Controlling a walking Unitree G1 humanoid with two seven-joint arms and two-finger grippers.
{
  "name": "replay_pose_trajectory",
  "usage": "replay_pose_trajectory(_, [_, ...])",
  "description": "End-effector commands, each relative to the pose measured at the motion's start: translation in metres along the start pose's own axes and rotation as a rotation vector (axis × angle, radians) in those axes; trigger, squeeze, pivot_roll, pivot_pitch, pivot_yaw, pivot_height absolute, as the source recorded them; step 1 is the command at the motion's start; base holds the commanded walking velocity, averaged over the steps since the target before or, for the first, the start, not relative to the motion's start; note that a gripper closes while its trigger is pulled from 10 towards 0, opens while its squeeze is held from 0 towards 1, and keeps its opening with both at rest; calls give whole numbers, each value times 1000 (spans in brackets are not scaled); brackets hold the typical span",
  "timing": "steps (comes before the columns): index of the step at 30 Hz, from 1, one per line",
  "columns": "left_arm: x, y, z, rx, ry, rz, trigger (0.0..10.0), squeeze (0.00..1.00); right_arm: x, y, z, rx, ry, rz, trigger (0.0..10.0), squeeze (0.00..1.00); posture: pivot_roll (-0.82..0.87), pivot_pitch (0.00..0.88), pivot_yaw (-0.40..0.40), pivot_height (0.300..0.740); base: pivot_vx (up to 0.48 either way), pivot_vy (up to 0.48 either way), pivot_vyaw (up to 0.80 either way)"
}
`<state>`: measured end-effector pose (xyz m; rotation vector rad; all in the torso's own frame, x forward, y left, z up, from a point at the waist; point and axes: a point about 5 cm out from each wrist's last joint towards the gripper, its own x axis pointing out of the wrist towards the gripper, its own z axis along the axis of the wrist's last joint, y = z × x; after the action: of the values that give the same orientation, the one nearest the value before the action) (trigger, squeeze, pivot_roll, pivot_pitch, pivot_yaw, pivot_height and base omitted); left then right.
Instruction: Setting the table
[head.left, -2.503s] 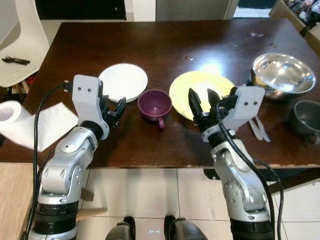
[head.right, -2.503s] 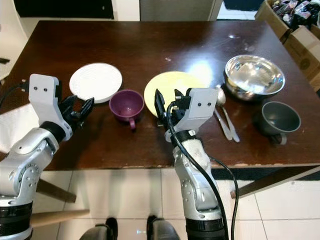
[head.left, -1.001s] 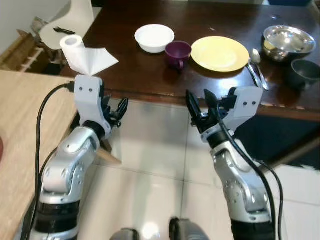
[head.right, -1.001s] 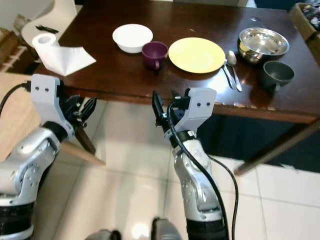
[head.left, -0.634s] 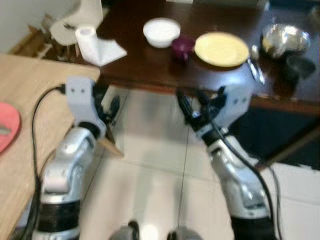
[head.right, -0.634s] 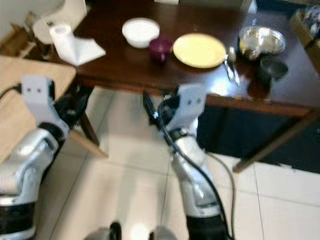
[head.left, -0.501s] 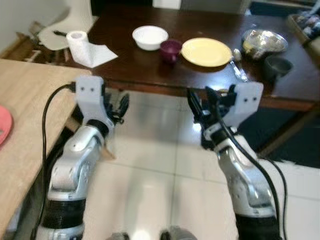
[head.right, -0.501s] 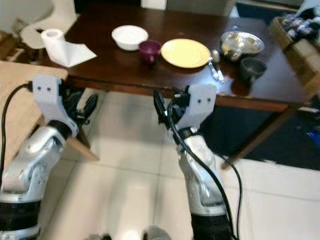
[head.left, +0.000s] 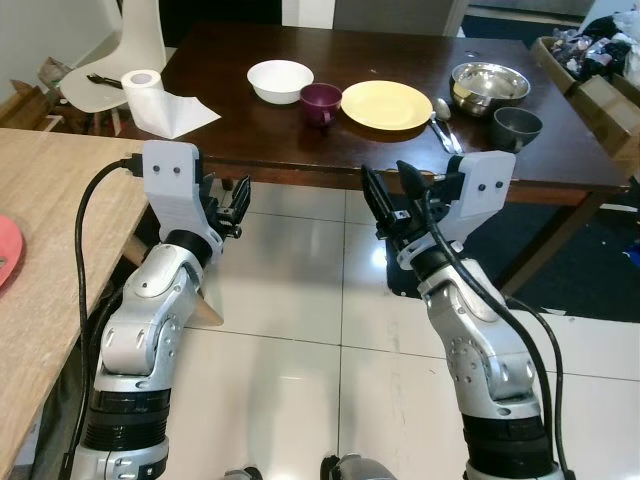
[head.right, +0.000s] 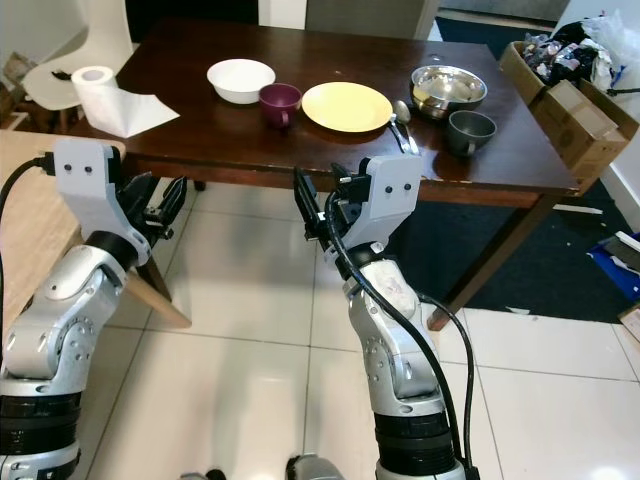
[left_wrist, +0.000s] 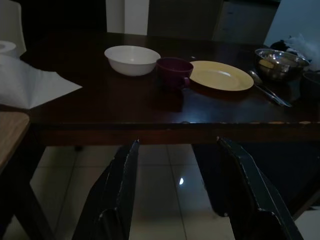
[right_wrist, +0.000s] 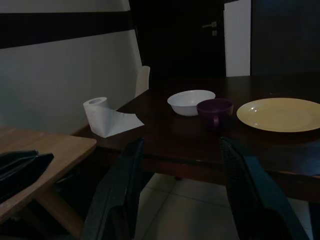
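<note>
A dark wooden dining table (head.left: 260, 150) stands ahead of me, across a stretch of tiled floor. On it, from left to right, are a white bowl (head.left: 280, 80), a purple cup (head.left: 321, 102), a yellow plate (head.left: 387, 104), cutlery (head.left: 443, 125), a steel bowl (head.left: 489, 85) and a grey cup (head.left: 517, 125). My left gripper (head.left: 228, 200) and right gripper (head.left: 392, 190) are both raised in front of me, short of the table's near edge. Each is open and holds nothing. The left wrist view looks between spread fingers (left_wrist: 117, 200) at the bowl (left_wrist: 131, 59), cup (left_wrist: 174, 71) and plate (left_wrist: 221, 75).
A paper towel roll (head.left: 142, 95) with a loose sheet lies at the table's left end. A light wooden tabletop (head.left: 40, 220) is close on my left, with a white chair (head.left: 130, 40) beyond it. Cardboard boxes (head.right: 570, 95) stand at the right. Pale tiles (head.left: 290, 290) lie between me and the table.
The whole view has pulled back and steadied: the table is now farther off and seen whole. The dishes keep their places, and both grippers stay open and empty.
</note>
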<state>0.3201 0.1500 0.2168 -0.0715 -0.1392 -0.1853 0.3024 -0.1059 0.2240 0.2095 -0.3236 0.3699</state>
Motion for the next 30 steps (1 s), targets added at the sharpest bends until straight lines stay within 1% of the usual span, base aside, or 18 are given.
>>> replay_pose_trajectory(1, [-2,6,-7,10,21,26,10000,0,-3,-1,-7,2,29,2,10000,0,-148,14,31,740,0,0,0])
replay_pose_trajectory(4, [-7,17,-7,25,-3,85,10000,0,-4,-4,-11,-27,46,-7,10000,0,-137,4,22,740,0,0,0])
replay_pose_trajectory(6, [-11,24,-6,21,-14,114,10000,0,-4,-10,-12,-39,47,-36,10000,0,-126,0,10,740,0,0,0])
replay_pose_trajectory(7, [-14,25,-6,37,-23,121,10000,0,-5,-13,-12,-58,50,-49,10000,0,-121,0,3,740,0,0,0])
replay_pose_trajectory(9, [-18,26,-9,65,-19,118,10000,0,-5,-21,-13,-82,54,-65,10000,0,-104,0,-18,740,0,0,0])
replay_pose_trajectory(10, [-18,26,-9,65,-19,118,10000,0,-5,-21,-13,-82,54,-65,10000,0,-104,0,-18,740,0,0,0])
replay_pose_trajectory(11, [-21,25,-11,93,-20,123,10000,0,-6,-29,-14,-96,61,-84,10000,0,-81,0,-36,740,0,0,0])
replay_pose_trajectory(12, [-21,25,-11,93,-20,123,10000,0,-6,-29,-14,-96,61,-84,10000,0,-81,0,-36,740,0,0,0])
replay_pose_trajectory(14, [-22,25,-11,99,-31,135,10000,0,-7,-37,-15,-113,69,-99,10000,0,-73,0,-37,740,0,0,0])
replay_pose_trajectory(17, [-23,25,-10,100,-36,143,10000,0,-6,-40,-16,-121,74,-103,10000,0,-74,0,-36,740,0,0,0])
replay_pose_trajectory(23, [-19,25,-8,111,-45,134,10000,0,-3,-38,-18,-114,64,-104,10000,0,-80,0,-19,740,0,0,0])
replay_pose_trajectory(24, [-18,24,-8,107,-49,115,10000,0,-3,-37,-19,-109,62,-104,10000,0,-82,0,-13,740,0,0,0])
replay_pose_trajectory(30, [-15,20,-8,120,-45,95,10000,0,-4,-35,-23,-94,56,-110,10000,0,-92,0,7,740,0,0,0])
